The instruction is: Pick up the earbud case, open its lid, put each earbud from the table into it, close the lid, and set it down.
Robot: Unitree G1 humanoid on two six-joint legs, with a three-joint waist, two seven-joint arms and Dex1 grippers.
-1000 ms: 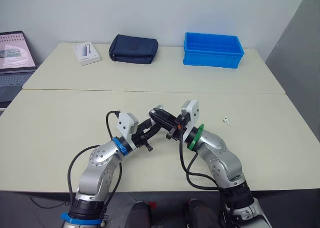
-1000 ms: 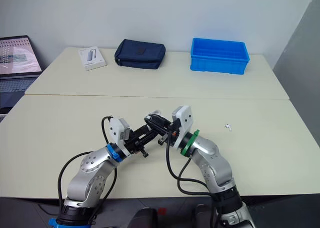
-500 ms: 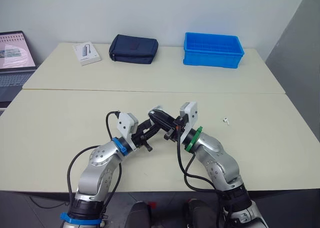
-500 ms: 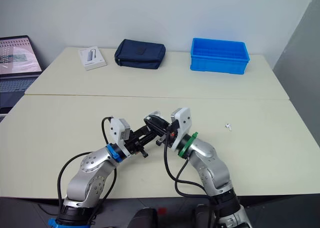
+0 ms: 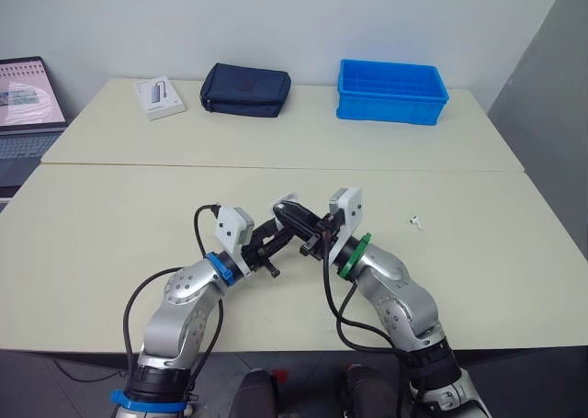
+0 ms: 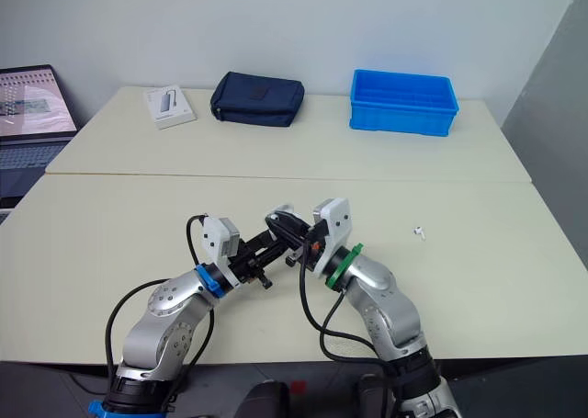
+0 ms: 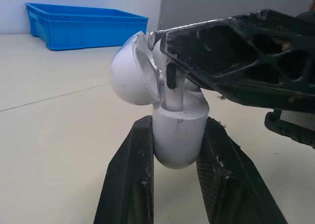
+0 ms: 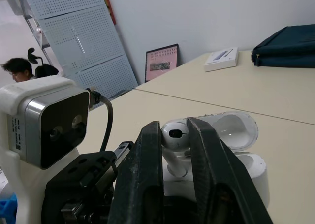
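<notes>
The right gripper (image 8: 173,127) pinches earbud (image 8: 175,134) (over open case (image 7: 177,135)).

Setting: a laboratory or office test room. Indicators are plain cream work tables (image 5: 276,142) set against a bare white wall (image 5: 276,23), a laptop (image 5: 28,106), a blue storage bin (image 5: 390,92) and a navy pouch (image 5: 245,90). A perforated wall panel (image 8: 74,42) stands in the background, with a person (image 8: 19,69) near it.

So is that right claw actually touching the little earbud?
Touching. The right wrist view shows the earbud pinched between the right gripper's two black fingers, its stem reaching down into the open case.
</notes>
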